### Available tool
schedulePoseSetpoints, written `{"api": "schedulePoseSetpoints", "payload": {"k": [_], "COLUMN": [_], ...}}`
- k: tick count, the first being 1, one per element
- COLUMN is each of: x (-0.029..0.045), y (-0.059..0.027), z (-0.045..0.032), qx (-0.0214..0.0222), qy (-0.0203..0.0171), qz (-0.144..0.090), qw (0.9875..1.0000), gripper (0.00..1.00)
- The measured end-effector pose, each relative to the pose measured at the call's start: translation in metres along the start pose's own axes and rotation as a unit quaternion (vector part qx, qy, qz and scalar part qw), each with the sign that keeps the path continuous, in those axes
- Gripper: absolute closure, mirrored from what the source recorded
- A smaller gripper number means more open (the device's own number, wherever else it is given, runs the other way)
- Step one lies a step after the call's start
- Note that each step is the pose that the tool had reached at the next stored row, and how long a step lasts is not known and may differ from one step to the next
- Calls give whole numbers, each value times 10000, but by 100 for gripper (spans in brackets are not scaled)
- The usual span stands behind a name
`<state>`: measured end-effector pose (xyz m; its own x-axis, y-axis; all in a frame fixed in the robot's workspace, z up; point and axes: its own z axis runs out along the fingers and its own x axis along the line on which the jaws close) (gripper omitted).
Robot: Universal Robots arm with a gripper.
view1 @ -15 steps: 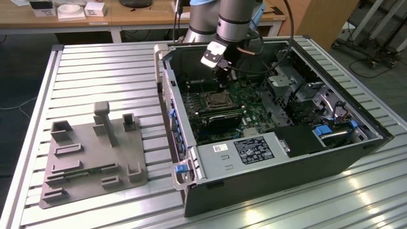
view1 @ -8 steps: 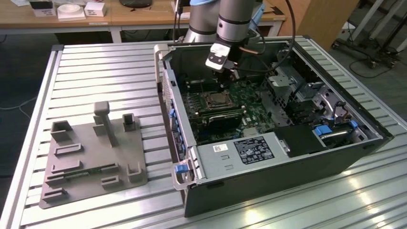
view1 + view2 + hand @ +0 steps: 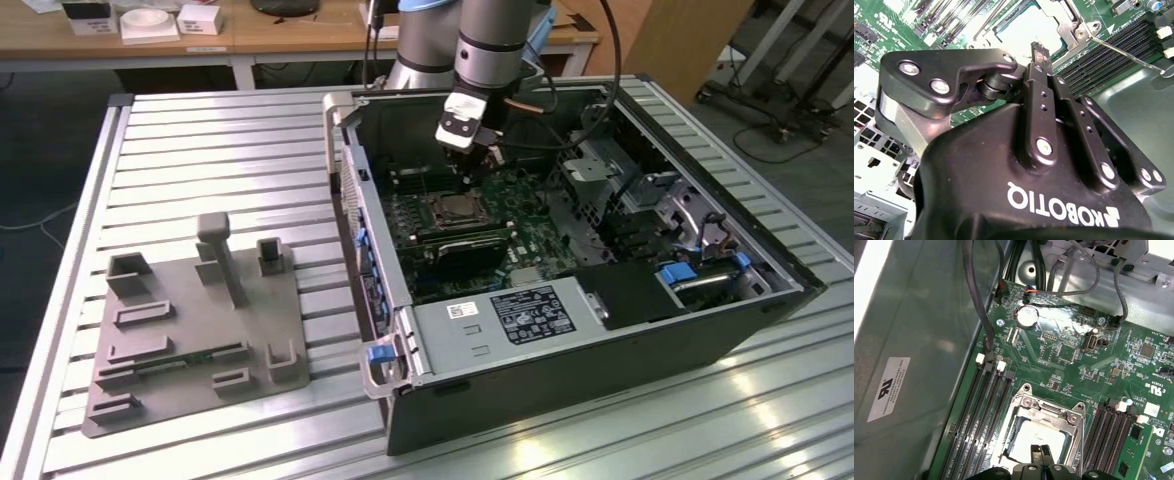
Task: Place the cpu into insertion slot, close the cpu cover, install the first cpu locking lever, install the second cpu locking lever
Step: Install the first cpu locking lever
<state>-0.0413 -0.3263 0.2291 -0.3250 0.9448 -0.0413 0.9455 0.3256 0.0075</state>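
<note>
- On the exterior view's left, a grey fixture plate [image 3: 200,330] sat on the slatted table [image 3: 200,140]. Its recesses were mostly bare, though one seemed to hold a green strip.
- The open computer case [image 3: 601,385] held the motherboard, and its insertion slot [image 3: 454,210] held the cpu [image 3: 1039,437].
- The cpu cover [image 3: 1049,411] looked folded flat around the chip.
- My fingers [image 3: 1041,452] hovered just above the slot, pressed together and pinching nothing.
- I judged the first locking lever [image 3: 1126,50] to be the step in hand. It seemed unlatched, slanting over the memory slots, and called for a steady push down under its catch.
</note>
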Motion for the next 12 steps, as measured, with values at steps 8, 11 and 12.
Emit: {"api": "schedulePoseSetpoints", "payload": {"k": [8,11,12], "x": [0,0,0], "y": [0,0,0], "z": [0,0,0], "qx": [0,0,-1], "qy": [0,0,0], "qz": [-7,-10,-27], "qw": [10000,10000,10000], "gripper": [90,90,90]}}
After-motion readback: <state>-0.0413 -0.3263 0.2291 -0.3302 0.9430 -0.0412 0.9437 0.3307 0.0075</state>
